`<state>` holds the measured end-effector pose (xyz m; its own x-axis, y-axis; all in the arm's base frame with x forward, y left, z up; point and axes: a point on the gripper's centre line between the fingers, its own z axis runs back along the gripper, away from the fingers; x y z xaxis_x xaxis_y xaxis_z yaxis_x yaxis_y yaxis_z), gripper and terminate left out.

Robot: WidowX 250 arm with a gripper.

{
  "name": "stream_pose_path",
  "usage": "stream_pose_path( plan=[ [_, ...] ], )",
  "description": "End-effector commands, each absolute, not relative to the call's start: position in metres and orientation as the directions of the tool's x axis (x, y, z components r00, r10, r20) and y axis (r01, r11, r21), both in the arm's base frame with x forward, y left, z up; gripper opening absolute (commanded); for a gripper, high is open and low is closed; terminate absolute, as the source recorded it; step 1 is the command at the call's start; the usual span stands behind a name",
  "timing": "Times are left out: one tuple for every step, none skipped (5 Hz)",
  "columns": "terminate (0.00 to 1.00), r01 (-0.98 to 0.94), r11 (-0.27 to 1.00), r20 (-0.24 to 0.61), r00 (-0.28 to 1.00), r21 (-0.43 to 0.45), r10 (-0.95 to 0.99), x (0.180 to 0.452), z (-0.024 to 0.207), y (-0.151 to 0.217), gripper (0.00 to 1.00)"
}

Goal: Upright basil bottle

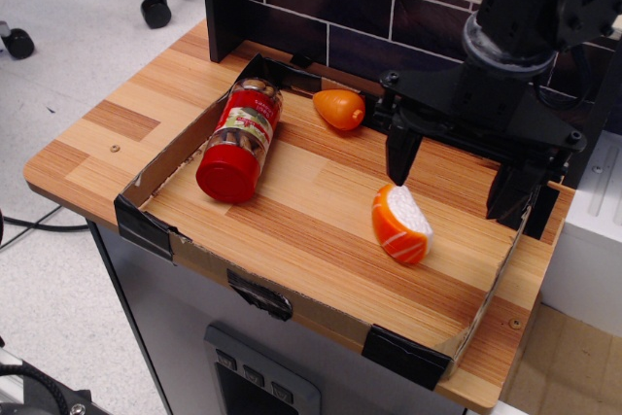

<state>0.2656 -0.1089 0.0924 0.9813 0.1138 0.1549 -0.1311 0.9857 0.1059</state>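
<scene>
1. The clear cylindrical plastic basil bottle (241, 140) with a wide red screw cap lies on its side at the left of the wooden bench (311, 230), beside the low cardboard wall (165, 157). Its long axis runs near-to-far, cap toward the camera.
2. The bottle's label is too small to read; the arm's upper part is cut off.
3. The black robot gripper (457, 177) has its jaws spread wide and empty, the left fingertip (400, 164) just above the orange-and-white sushi piece (400, 224); contact is unclear.
4. An orange teardrop toy (339, 109) lies behind.
</scene>
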Motion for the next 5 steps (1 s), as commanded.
stream_pose_path(
  plan=[
    [0.0, -0.131, 0.986, 0.155, 0.981, 0.106, 0.114, 0.266, 0.092, -0.109, 1.0],
    [0.0, -0.136, 0.982, 0.163, 0.98, 0.131, 0.114, 0.255, 0.1, -0.076, 1.0],
    [0.0, -0.123, 0.989, 0.154, 0.982, 0.081, 0.109, 0.242, 0.108, -0.044, 1.0],
    [0.0, -0.164, 0.984, 0.13, 0.979, 0.068, 0.154, 0.237, 0.111, -0.004, 1.0],
    [0.0, -0.234, 0.97, 0.196, 0.956, 0.065, 0.217, 0.236, 0.102, 0.024, 1.0]
  ],
)
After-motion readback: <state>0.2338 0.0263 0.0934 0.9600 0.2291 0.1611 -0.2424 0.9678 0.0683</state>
